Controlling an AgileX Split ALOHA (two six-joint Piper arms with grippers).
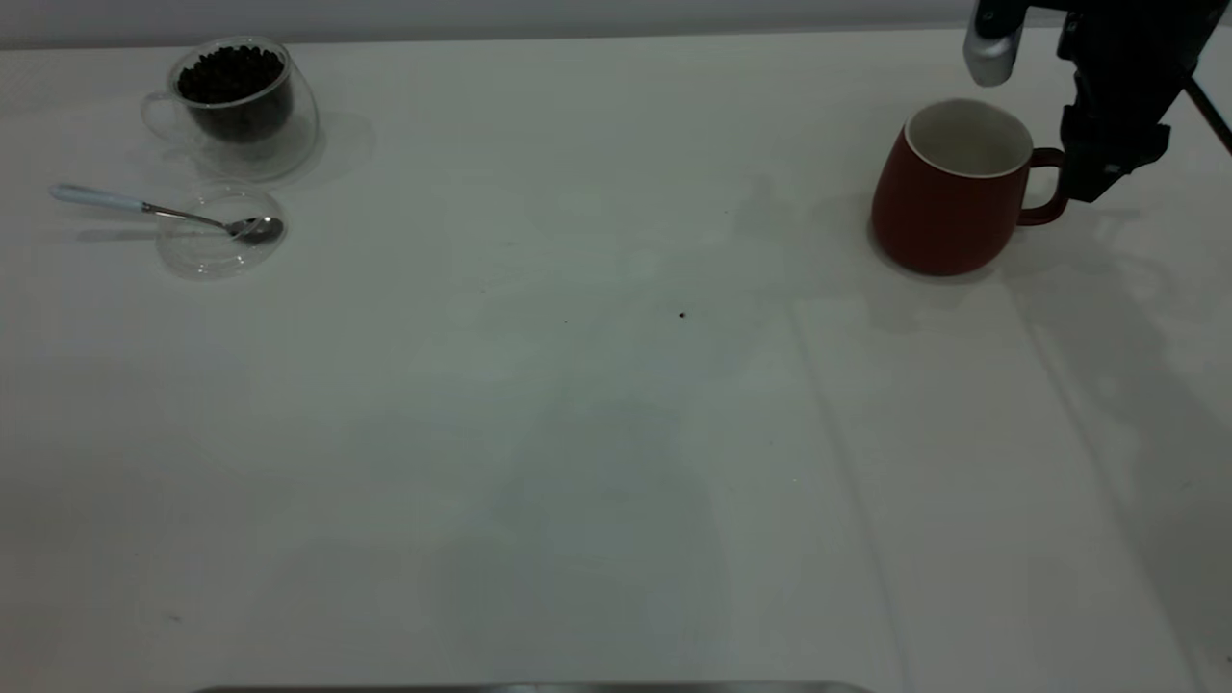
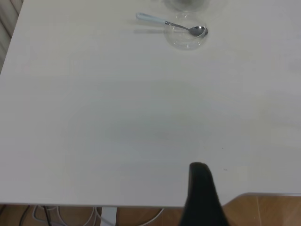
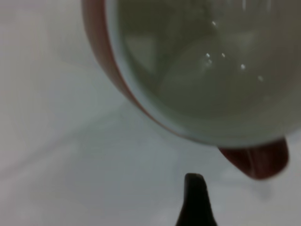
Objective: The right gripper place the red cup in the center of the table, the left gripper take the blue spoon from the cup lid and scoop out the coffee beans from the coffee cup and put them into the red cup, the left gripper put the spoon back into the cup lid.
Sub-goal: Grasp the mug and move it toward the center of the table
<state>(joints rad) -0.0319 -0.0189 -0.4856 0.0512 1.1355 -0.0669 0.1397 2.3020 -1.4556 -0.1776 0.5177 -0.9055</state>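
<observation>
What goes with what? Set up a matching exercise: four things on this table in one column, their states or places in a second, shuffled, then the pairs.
Things:
1. red cup
2. coffee cup
3. blue spoon
4. right gripper

States:
A. bowl resting in the cup lid
B. empty, white inside
C. at the mug's handle
D. full of coffee beans

Pairs: 1-B, 2-D, 3-A, 4-C
</observation>
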